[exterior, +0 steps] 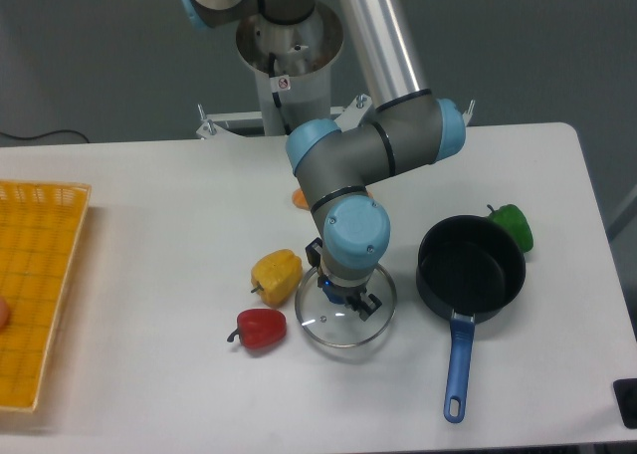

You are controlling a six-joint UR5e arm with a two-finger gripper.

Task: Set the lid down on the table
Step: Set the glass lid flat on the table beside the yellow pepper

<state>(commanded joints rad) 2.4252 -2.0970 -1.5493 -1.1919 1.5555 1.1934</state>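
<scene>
The round clear glass lid (345, 318) with a thin metal rim lies low on or just above the white table (149, 205), left of the black saucepan. My gripper (346, 300) points straight down over the lid's centre. Its fingers stand around the spot where the blue knob sits, and the knob itself is hidden by them. I cannot tell whether the fingers are closed on the knob or parted, nor whether the lid rests fully on the table.
A black saucepan (471, 265) with a blue handle stands right of the lid. A green pepper (513, 225) lies behind it. A yellow pepper (276, 274) and a red pepper (261, 329) lie left of the lid. A yellow grid tray (35, 285) is at the far left.
</scene>
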